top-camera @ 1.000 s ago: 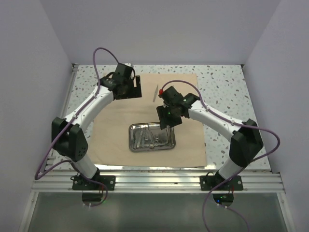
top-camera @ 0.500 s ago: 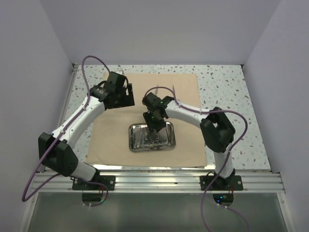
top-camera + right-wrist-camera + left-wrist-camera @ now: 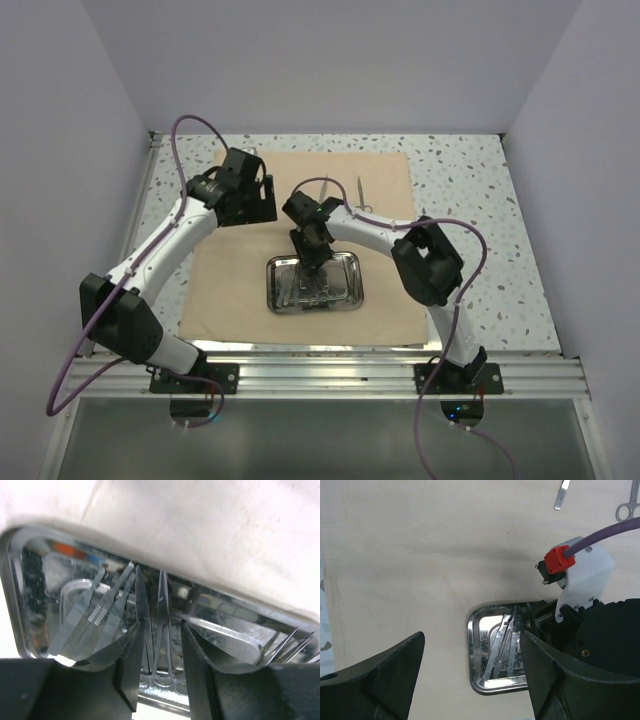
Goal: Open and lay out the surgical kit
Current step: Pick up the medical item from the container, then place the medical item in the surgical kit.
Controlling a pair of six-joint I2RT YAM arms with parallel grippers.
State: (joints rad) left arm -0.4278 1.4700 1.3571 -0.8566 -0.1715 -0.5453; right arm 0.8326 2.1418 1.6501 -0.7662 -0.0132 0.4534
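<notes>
so the tan cloth wrap [image 3: 225, 290] is spread out flat on the speckled table [image 3: 470, 190], and the steel tray [image 3: 352, 292] sits on it, about the middle left to right and toward the near edge. right gripper [image 3: 312, 262] is dipped down into the far left part of the tray. in its wrist view the fingers [image 3: 127, 670] are a little apart with a slim pointed instrument [image 3: 162, 600] running up through the gap, can't say if either pad actually touches it. some ribbed tweezers [image 3: 87, 617] lie beside it in the tray, and more thin tips poke in at one corner. left gripper [image 3: 255, 200] hangs over the cloth, far and left of the tray, fingers spread wide and holding nothing. two pieces lie on the cloth past the tray's far side: loose tweezers [image 3: 323, 190] and, just right of them, a ring-handled tool [image 3: 360, 192], the two not touching
</notes>
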